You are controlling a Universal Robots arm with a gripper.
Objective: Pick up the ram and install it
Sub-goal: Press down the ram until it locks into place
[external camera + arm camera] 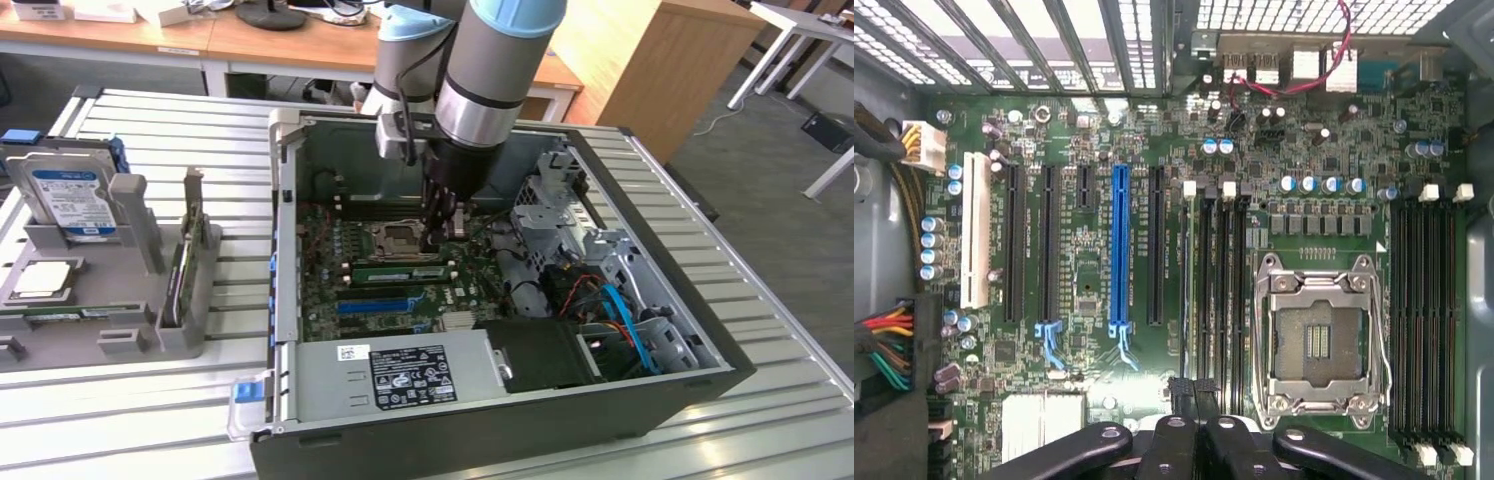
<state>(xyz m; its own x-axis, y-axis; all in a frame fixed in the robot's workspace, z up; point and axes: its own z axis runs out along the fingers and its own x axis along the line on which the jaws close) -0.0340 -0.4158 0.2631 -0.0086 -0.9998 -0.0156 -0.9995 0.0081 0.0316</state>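
Inside the open black desktop computer case (534,440), the grey and blue robot arm (481,90) reaches straight down to the green motherboard (334,290). Its jaws are closed together and grip nothing that can be made out. Their black tips hang just beside the square silver processor socket (396,240), over one end of the bank of black memory slots (1222,290) that runs along that socket's side.

The ram (396,270), a thin, long green circuit-board stick, lies along that slot bank, just beside the socket and parallel to its edge. It is level and low in a slot rather than lifted. The tips are over the stick's end or right next to it; whether they touch it cannot be told.

Beyond the ram, farther from the socket, runs the long blue plastic expansion slot (387,303). Farther still is the grey metal power supply box with a black label (400,375).

Well apart from the socket, outside the case on the slatted metal desk (134,400), stands a grey plastic parts holder (134,345). It carries an upright hard drive with a blue and white label (67,200) and an upright expansion card with a metal bracket (187,250).
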